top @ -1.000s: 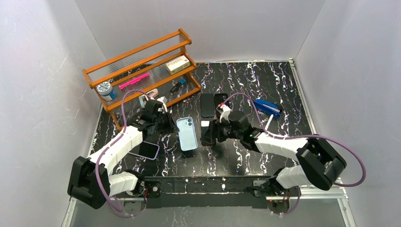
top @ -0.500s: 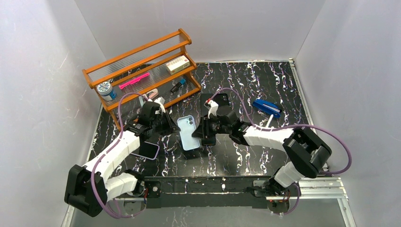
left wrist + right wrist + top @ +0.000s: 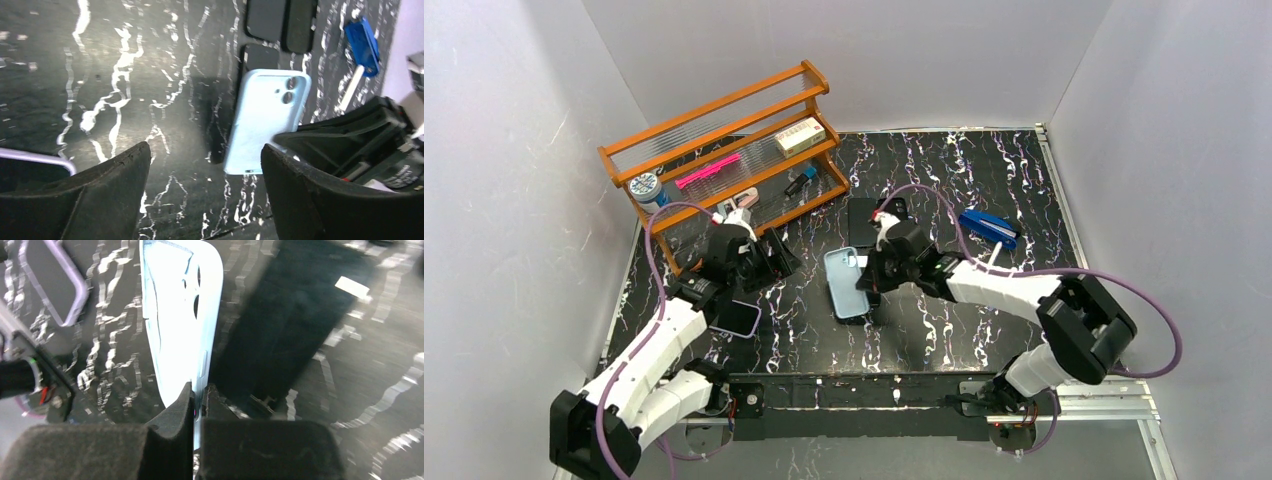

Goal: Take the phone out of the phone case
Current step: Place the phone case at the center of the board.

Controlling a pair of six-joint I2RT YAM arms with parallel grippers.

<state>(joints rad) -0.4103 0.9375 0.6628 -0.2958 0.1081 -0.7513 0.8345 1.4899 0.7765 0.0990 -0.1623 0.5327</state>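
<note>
My right gripper (image 3: 871, 284) (image 3: 199, 390) is shut on the thin long edge of the light blue phone case (image 3: 847, 283) (image 3: 177, 330), holding it tilted up on its side above the table. Its camera cutouts show as open holes. A black phone (image 3: 295, 325) with a small white sticker lies flat on the table just right of the case; in the left wrist view its top end (image 3: 261, 55) pokes out beyond the case (image 3: 265, 120). My left gripper (image 3: 774, 262) (image 3: 205, 147) stands open to the left of the case, with nothing between its fingers.
A purple-rimmed phone (image 3: 736, 318) (image 3: 50, 280) lies under the left arm. Two black cases (image 3: 864, 215) (image 3: 280, 22) rest behind the blue one. A blue stapler (image 3: 989, 227) (image 3: 362, 40) sits at the right. A wooden rack (image 3: 724, 150) with small items fills the back left.
The left gripper opened, let go of the blue case and drew back left. The right gripper closed on the case's edge and carried it right, toward the black phone.
</note>
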